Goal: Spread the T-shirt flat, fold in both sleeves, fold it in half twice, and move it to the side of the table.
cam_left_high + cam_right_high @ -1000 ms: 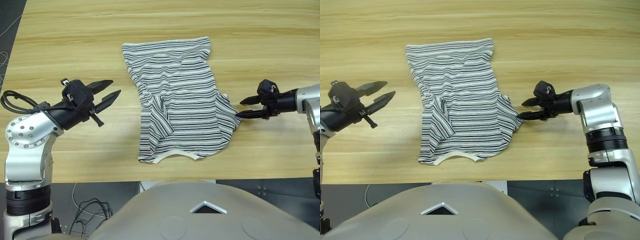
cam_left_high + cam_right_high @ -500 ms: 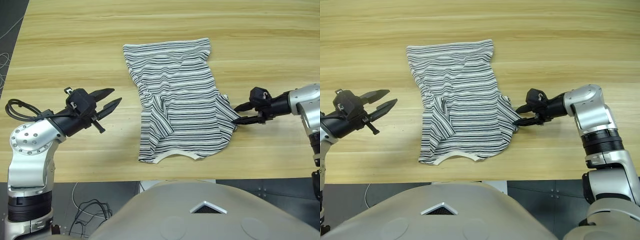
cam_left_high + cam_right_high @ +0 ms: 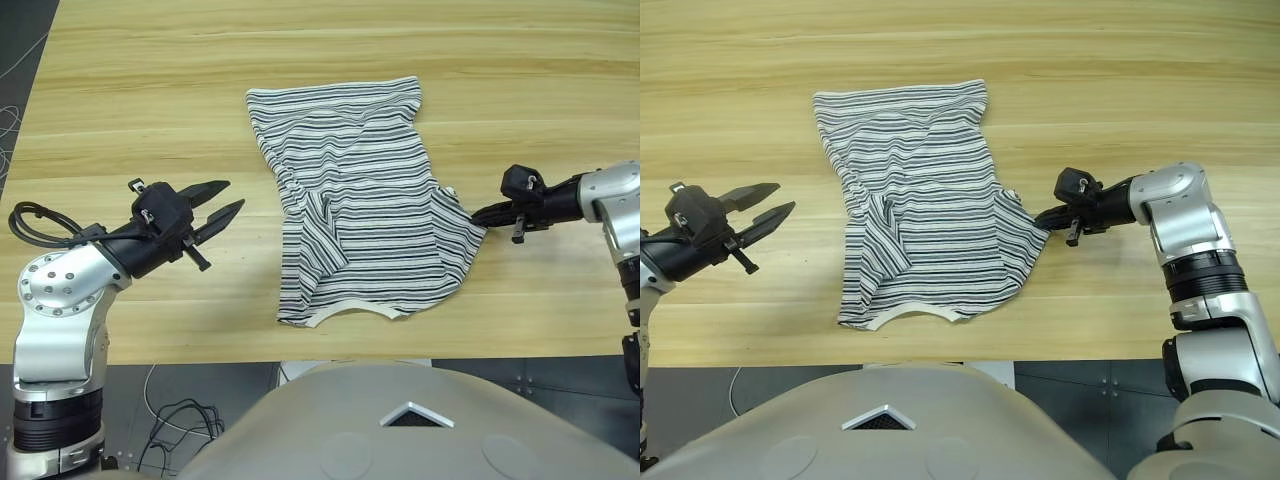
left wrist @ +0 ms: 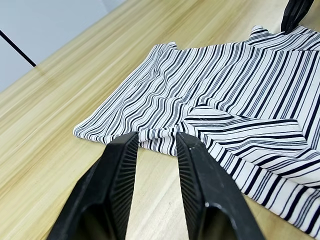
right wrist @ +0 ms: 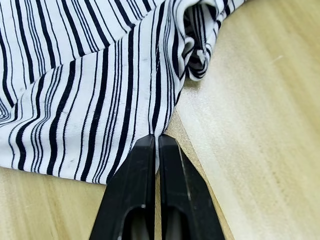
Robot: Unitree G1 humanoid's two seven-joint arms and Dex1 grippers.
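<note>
Clamps right gripper (image 3: 479,213) shut on T-shirt (image 3: 360,200) edge at centre right, seemingly to fold the sleeve in; holds left gripper (image 3: 233,194) agape at lower left, ready.

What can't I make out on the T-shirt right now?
- Right wrist view: how much T-shirt cloth the shut right hand pinches; its fingers cover it.
- Head views: both sleeves' outlines, lost in the shirt's own folds.
- Left wrist view: the right hand, cut by the top edge.
</note>
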